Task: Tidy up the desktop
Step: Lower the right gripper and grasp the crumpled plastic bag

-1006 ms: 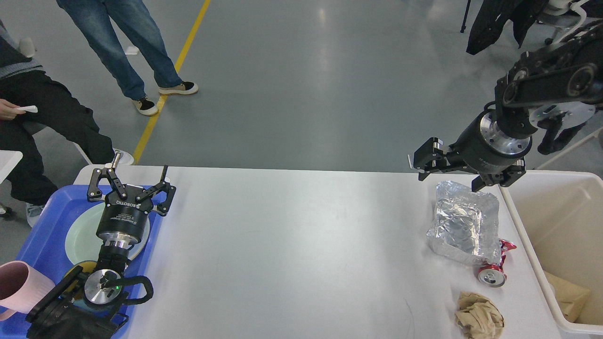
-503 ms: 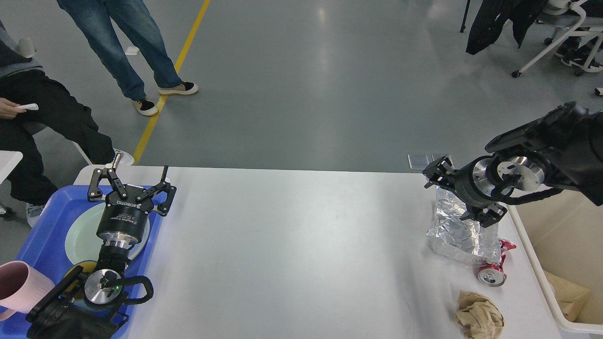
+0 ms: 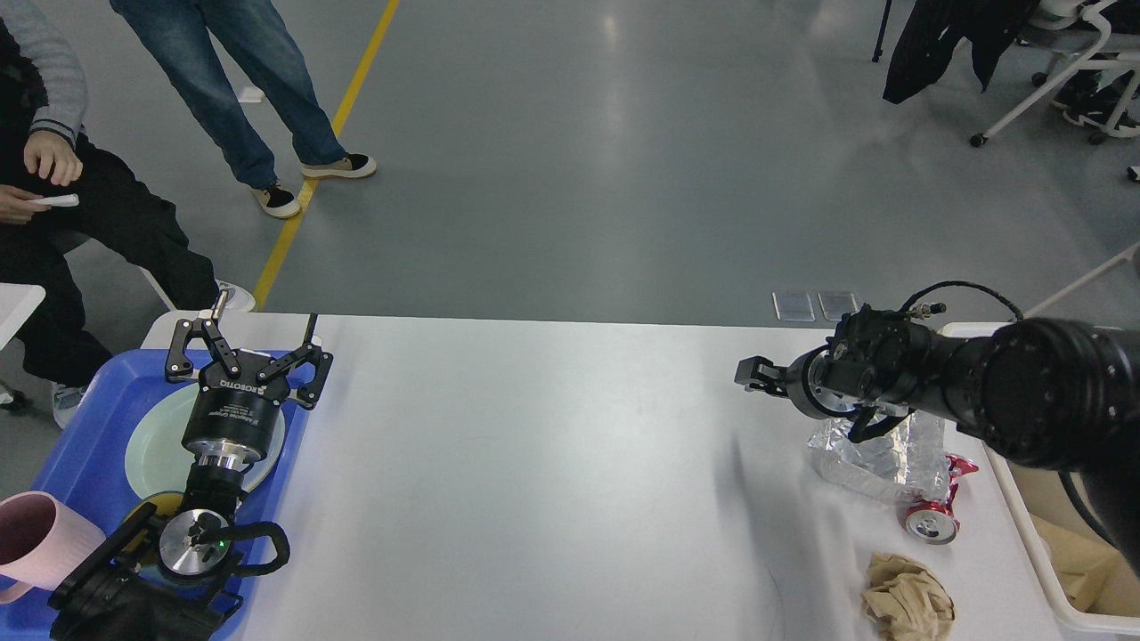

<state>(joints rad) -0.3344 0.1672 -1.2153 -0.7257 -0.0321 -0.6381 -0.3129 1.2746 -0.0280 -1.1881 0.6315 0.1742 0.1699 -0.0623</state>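
The white desktop (image 3: 552,472) fills the lower half of the head view. My left gripper (image 3: 245,345) hangs open over the far end of a blue tray (image 3: 85,418), above a pale green plate (image 3: 151,454), and holds nothing. My right arm reaches in low from the right, above a crumpled clear plastic container (image 3: 877,454). Its gripper (image 3: 753,374) points left, past the container's left edge, small and dark, so its fingers cannot be told apart. A crushed red can (image 3: 935,515) lies against the container's near right corner. A ball of brown paper (image 3: 907,601) sits near the front edge.
A cream bin (image 3: 1064,579) with brown paper inside stands off the desktop's right end. A pink mug (image 3: 40,543) sits on the tray's near left. People stand and sit on the floor beyond the far left corner. Office chairs stand at the far right.
My right arm has swung down from high above the bin and stretched left, low over the plastic container. The left arm has stayed still. The seated person's hand has moved.
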